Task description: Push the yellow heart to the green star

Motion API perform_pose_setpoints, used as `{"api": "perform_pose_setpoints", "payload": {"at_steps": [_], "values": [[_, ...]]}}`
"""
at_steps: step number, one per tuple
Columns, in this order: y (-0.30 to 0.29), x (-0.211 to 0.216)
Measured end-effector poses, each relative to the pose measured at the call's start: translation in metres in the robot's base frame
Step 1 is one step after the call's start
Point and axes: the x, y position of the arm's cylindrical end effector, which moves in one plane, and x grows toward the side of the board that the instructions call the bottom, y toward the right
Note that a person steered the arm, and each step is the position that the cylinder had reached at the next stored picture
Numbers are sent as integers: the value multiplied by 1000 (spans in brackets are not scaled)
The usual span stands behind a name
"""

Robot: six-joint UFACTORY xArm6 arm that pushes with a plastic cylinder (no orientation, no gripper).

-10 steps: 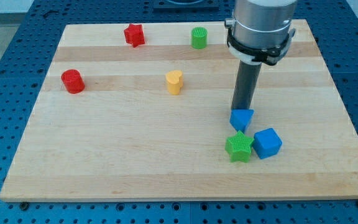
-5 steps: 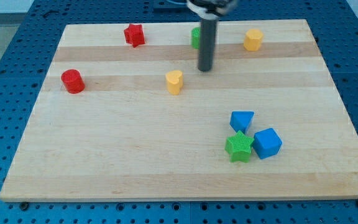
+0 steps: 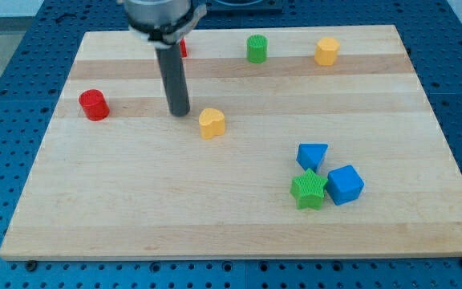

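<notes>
The yellow heart (image 3: pixel 211 123) lies on the wooden board (image 3: pixel 135 209), left of the middle. My tip (image 3: pixel 180 111) rests on the board just to the heart's upper left, a small gap apart. The green star (image 3: pixel 308 189) lies at the lower right, touching a blue triangle block (image 3: pixel 312 155) above it and a blue cube (image 3: pixel 345 185) to its right.
A red cylinder (image 3: pixel 94 105) stands at the left. A red star (image 3: pixel 182 46) is mostly hidden behind the rod at the top. A green cylinder (image 3: pixel 257 48) and a yellow hexagon block (image 3: pixel 326 50) stand along the top.
My tip has swept from beside the blue triangle up and across to the left, ending at the heart's upper left. The yellow heart has shifted down and left.
</notes>
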Motion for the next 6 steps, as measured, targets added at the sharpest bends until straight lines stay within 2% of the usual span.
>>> {"api": "perform_pose_setpoints", "payload": {"at_steps": [1,3,4,6], "values": [[29,26],[34,-35],[60,-12],[60,22]]}}
